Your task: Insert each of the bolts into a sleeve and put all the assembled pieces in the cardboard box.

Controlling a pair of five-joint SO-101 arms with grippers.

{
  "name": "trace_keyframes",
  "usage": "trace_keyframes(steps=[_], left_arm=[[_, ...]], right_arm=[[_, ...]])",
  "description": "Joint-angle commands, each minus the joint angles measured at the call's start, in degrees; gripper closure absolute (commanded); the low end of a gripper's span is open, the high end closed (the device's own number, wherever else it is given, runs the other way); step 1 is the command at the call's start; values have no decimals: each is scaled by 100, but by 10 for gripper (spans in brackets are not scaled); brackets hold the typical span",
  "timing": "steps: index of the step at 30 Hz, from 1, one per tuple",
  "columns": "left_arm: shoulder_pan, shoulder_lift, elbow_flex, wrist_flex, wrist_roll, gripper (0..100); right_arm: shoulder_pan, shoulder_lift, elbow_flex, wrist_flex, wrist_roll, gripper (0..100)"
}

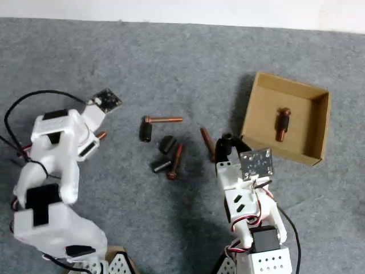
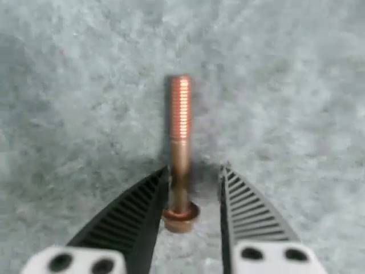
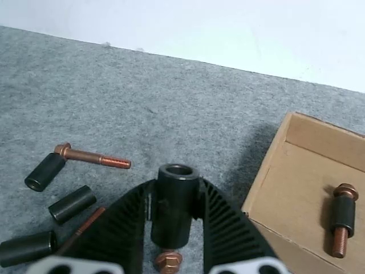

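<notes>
In the high view, your left arm [image 1: 56, 149] sits at the left of the grey carpet [image 1: 182, 63] with the tip of a copper bolt [image 1: 101, 135] poking out from under its wrist. Your right arm [image 1: 251, 200] stands just beside the cardboard box [image 1: 263, 117], where one assembled piece [image 1: 283, 124] lies, and between the arms lie loose parts, among them a long bolt [image 1: 164, 119] and a black sleeve [image 1: 167, 144]. In the left wrist view, your left gripper [image 2: 194, 174] straddles the copper bolt: its head sits between the fingers and its long axis runs straight out along the gripper's line, threaded end pointing away. One finger [image 2: 145, 200] touches the shank and the other stands off across a gap, so the jaws are parted rather than clamped. In the right wrist view, your right gripper [image 3: 175, 184] is closed on a held sleeve [image 3: 174, 205], both fingers pressed to its sides, its open bore facing away from the wrist. I judge the coming move turns on closing on that bolt, then lining its threaded end with that bore; the left arm is nearer the bolt, and the held sleeve lies well off to its right, across the loose parts. No brand, label or writing can be read anywhere
</notes>
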Motion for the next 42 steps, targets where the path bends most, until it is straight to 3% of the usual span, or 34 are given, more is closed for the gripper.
trace_keyframes(steps=[1, 9, 13, 19, 23, 25, 28, 30, 36, 40, 42], left_arm=[[-286, 760, -699, -35, -70, 856], [-286, 1859, -1692, 1002, -466, 869], [-286, 1974, -1982, 1222, -457, 1000], [-303, 1965, -2774, 1758, -492, 995], [-127, 1965, -4022, 2734, -589, 996], [-4, 1965, -4602, 3552, -1284, 996], [92, 1965, -5182, 4809, -2875, 996], [84, 1930, -5244, 4738, -3305, 996], [215, 1903, -5314, 4695, -3314, 995], [391, 1903, -5305, 4677, -3226, 993], [426, 1903, -5305, 4519, -2752, 988]], right_arm=[[22, -66, 673, -189, 62, 994], [22, -66, 673, -189, 70, 994], [22, -66, 673, -189, 70, 994], [22, -66, 673, -207, 70, 994], [22, -66, 673, -207, 70, 994], [22, -66, 673, -207, 70, 994], [22, -66, 673, -207, 70, 994], [22, -66, 673, -207, 70, 994], [22, -66, 673, -207, 70, 994], [22, -66, 673, -207, 70, 994], [22, -66, 673, -207, 70, 994]])
